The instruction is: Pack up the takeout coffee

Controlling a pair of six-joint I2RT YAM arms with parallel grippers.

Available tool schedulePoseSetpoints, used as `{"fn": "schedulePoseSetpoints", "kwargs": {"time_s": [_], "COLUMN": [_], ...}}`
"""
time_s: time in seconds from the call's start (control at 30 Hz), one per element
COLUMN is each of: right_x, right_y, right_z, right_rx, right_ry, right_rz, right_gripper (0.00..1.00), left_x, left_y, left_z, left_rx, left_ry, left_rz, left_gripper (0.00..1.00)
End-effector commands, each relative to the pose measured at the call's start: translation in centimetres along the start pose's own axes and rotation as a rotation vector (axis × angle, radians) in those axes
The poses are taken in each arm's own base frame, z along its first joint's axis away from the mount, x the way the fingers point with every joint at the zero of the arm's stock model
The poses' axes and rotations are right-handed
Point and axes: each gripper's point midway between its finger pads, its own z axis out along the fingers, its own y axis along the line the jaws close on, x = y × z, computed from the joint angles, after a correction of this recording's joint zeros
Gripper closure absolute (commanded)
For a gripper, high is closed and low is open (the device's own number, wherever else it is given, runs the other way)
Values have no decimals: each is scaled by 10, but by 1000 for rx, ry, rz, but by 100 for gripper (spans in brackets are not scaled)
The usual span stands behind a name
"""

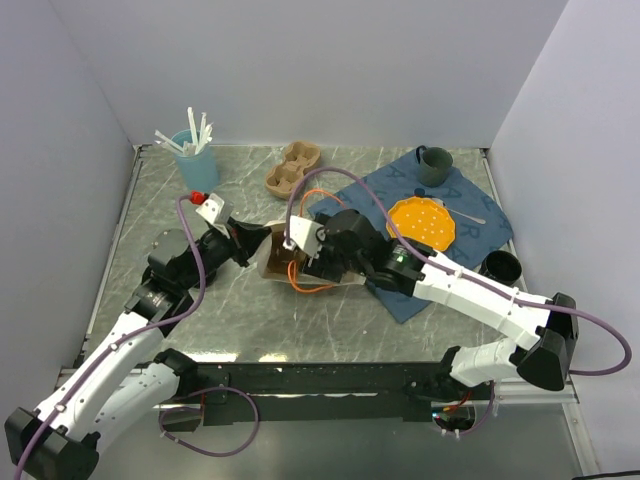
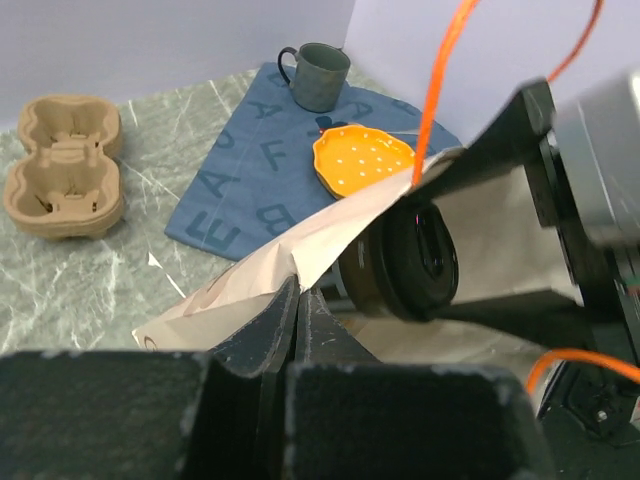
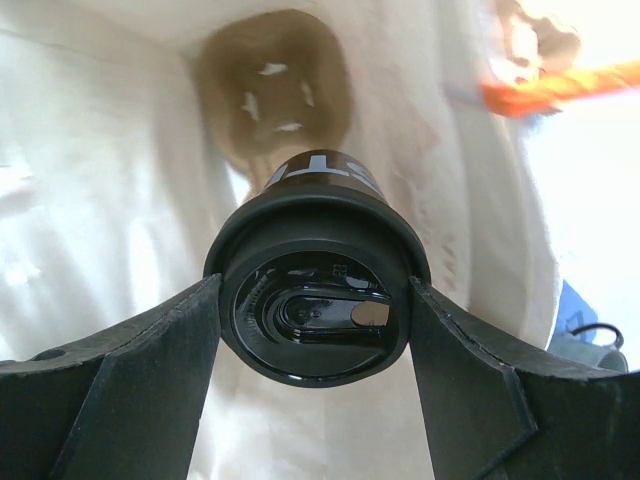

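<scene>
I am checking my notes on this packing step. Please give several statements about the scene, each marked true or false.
The left end effector pinches the edge of the paper bag. True.
The takeout coffee stands on the orange plate. False: it is inside the bag, between the fingers of the right end effector.
The teal mug sits on the blue cloth. True.
The cardboard carrier at the back lies on the cloth. False: it lies directly on the table.

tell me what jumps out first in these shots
The right hand sits deep inside the paper bag, fingers on either side of the black lidded takeout coffee. The left hand pinches the bag's rim, and an orange plate glows on the blue cloth behind.
</scene>
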Motion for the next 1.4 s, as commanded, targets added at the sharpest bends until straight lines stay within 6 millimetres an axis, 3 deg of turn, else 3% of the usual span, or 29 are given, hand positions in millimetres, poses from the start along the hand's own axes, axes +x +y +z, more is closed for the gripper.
{"fn": "schedulePoseSetpoints", "kwargs": {"time_s": [0.0,0.23,0.37,0.57,0.63,0.7,0.73,0.77,0.83,0.87,1.1,1.37], "right_x": [-20,-2,-3,13,11,11,11,10,9,8,8,9], "right_y": [-26,-12,-20,-7,-7,-4,-3,0,2,7,17,18], "right_z": [-13,2,16,32,34,36,37,37,38,39,40,41], "right_rx": [59,18,61,43,47,38,35,29,28,20,6,2], "right_ry": [-65,-40,-30,-21,-37,-36,-33,-34,-33,-34,-38,-35], "right_rz": [20,-30,-78,-130,-126,-119,-112,-97,-81,-76,-67,-58], "right_gripper": [54,54,55,55,55,55,55,55,56,56,56,56], "left_x": [-31,-32,-27,-20,-16,-23,-15,-15,-21,-8,5,6], "left_y": [-11,-21,-26,-21,-17,-12,-6,-2,6,11,15,15], "left_z": [2,3,8,4,3,4,4,4,1,-3,-27,-17], "left_rx": [66,124,171,138,113,71,32,4,-68,-105,-203,-188], "left_ry": [-99,-122,-121,-160,-142,-143,-101,-84,-57,12,93,122], "left_rz": [108,108,93,19,-2,-28,-57,-72,-102,-126,-206,-205], "left_gripper": [99,99,99,99,99,93,85,66,55,52,49,52]}}
